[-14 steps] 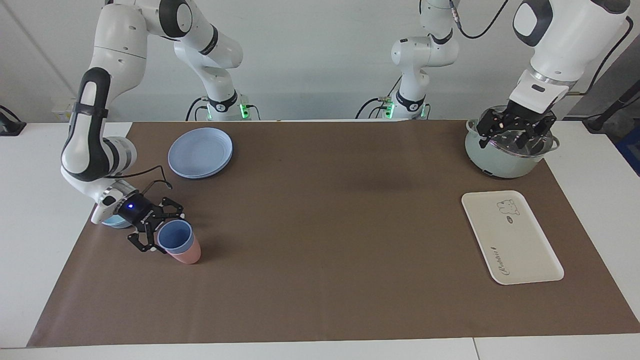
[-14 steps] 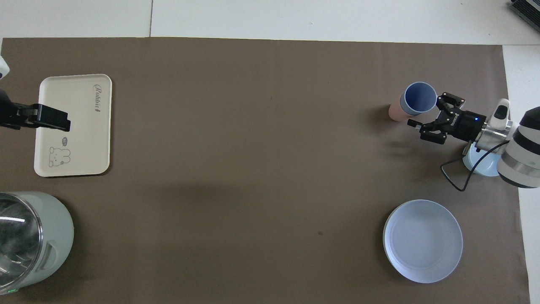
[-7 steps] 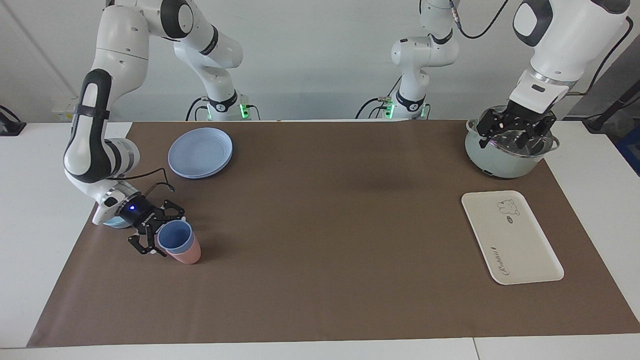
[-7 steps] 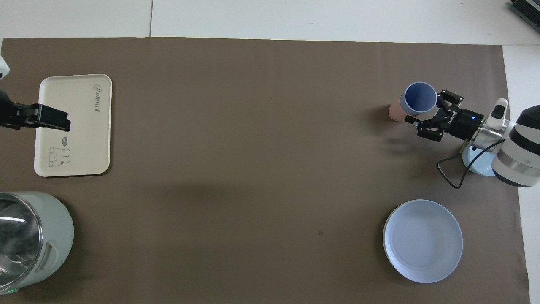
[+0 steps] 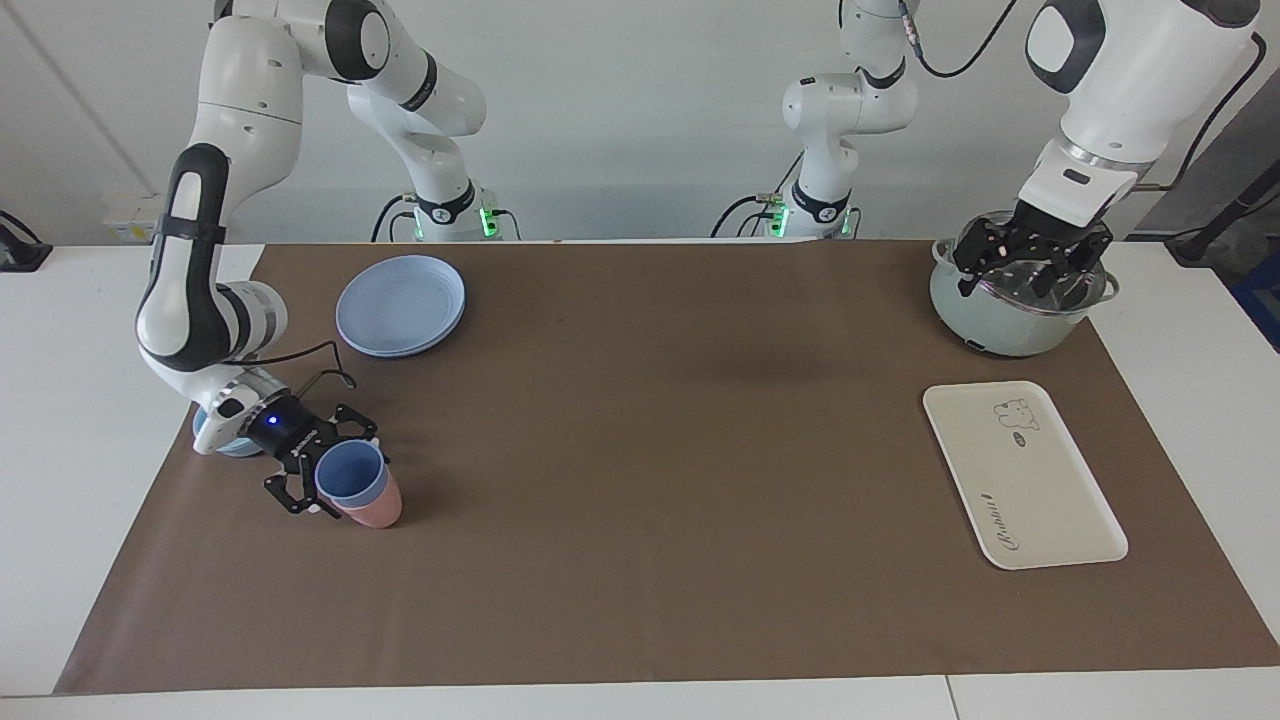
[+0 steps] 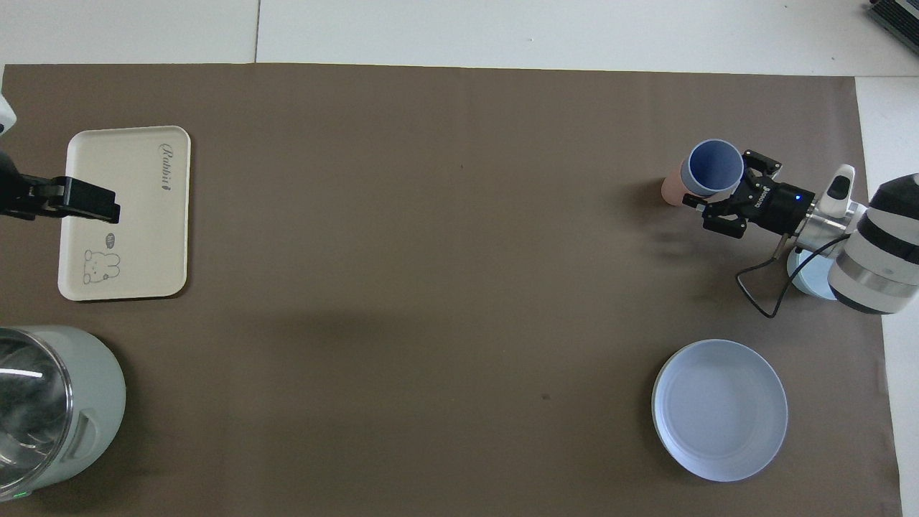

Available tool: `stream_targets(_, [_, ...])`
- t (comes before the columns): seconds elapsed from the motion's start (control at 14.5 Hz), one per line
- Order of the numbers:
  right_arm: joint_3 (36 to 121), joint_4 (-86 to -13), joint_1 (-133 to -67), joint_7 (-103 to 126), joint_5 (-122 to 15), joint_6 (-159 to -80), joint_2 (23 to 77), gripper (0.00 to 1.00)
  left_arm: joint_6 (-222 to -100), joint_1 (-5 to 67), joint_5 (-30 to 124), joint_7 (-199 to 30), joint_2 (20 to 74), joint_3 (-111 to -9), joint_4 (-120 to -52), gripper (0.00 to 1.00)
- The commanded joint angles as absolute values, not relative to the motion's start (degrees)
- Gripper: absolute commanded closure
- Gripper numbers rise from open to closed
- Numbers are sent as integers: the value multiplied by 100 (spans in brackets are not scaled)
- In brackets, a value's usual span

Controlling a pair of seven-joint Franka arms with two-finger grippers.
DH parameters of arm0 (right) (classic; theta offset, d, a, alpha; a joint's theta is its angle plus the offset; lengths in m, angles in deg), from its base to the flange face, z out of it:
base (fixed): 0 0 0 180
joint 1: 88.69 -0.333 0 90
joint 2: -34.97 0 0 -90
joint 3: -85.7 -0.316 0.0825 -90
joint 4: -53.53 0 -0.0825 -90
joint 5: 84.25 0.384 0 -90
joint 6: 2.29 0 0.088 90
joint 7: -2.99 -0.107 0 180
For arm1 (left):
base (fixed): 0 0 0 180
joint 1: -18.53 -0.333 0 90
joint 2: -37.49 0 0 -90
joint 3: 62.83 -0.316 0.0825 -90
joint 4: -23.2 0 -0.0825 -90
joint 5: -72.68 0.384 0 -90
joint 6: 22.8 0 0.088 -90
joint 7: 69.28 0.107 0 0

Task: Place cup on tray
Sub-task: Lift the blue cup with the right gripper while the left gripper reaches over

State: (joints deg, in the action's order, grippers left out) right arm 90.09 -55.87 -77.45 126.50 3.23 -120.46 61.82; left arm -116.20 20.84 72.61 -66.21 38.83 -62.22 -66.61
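The periwinkle-blue cup is sitting nested in a salmon-pink cup, the pair standing upright on the brown mat toward the right arm's end of the tabletop. The right pincer is lying low and nearly level beside the blue cup, its fingers spread and standing on either side of the cup's rim, one finger at the side nearer the robots and the other at the side farther from them. Whether the fingers are touching the cup's wall cannot be told; they are not pinching it. In the overhead view the right pincer is pointing at the blue cup from the tabletop's edge.

A light-blue bowl is lying under the right arm's wrist, and a round blue plate is lying nearer to the robots than the cups.

The cream-white tray with its cartoon bear is lying toward the left arm's end, well apart from the cup. The left pincer is waiting, fingers spread and holding nothing, high over the tray, and a pale green pot is standing nearer to the robots than the tray.
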Motion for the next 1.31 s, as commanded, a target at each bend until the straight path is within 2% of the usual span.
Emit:
stream_targets(0.0, [9009,-5493,-7893,12788,671,-12278,6291,0,-11746,2028,7189,-6542,3749,-6212,-6847,0])
stream_targets(0.34, [9000,-5475,-7973,12780,734,-12358,6318,0,-11833,2028,7189,-6524,3714,-6212,-6926,0])
stream_targets(0.41, [9009,-5458,-7973,12780,725,-12358,6318,40,-11833,2028,7189,-6524,3714,-6212,-6926,0])
stream_targets(0.48, [9000,-5449,-7973,12771,725,-12358,6318,99,-11833,2028,7189,-6524,3714,-6212,-6926,0])
stream_targets(0.83, [9009,-5396,-7990,12289,629,-12410,6222,100,-11825,2028,7189,-6524,3714,-6212,-6926,0])
stream_targets(0.97, [9018,-5396,-8069,11877,332,-12716,5941,100,-11825,2028,7189,-6559,3714,-6212,-6926,0])
stream_targets(1.24, [9027,-5370,-8455,9710,-1520,-13279,5186,100,-11710,2037,7189,-6551,3670,-6212,-6935,0])
